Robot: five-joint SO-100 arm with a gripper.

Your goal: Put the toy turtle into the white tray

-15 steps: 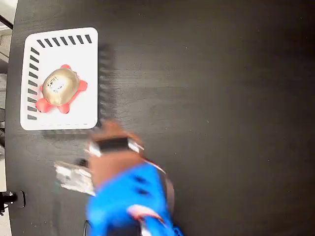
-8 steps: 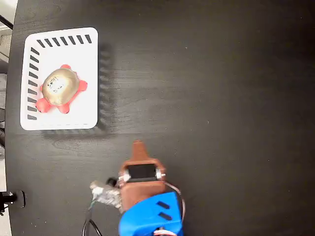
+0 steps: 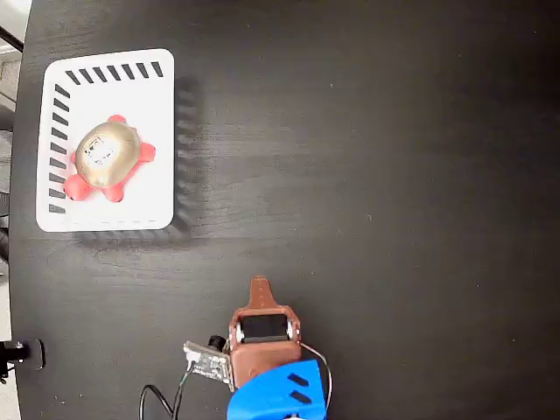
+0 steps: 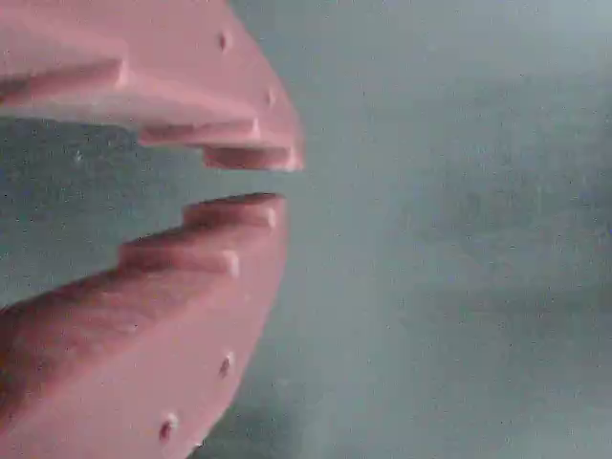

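Nothing is held by the gripper [image 3: 259,284], which is seen low in the fixed view over bare black table [image 3: 394,175]; in the wrist view its stepped pink fingers [image 4: 206,239] are drawn nearly together, with only a narrow gap left between the tips [image 4: 273,182] and nothing caught there. Up and to the left of the gripper, well apart from it, the white tray [image 3: 153,96] is laid flat, with dark slanted slots shown along its top and left edges. Inside that tray, toward its left half, the toy turtle [image 3: 107,153] is seated upright, gold-grey shell up, red legs spread on the tray floor. To the right of the gripper only dark tabletop is shown. Below the gripper, the blue arm body [image 3: 276,398] is cut off by the lower edge.
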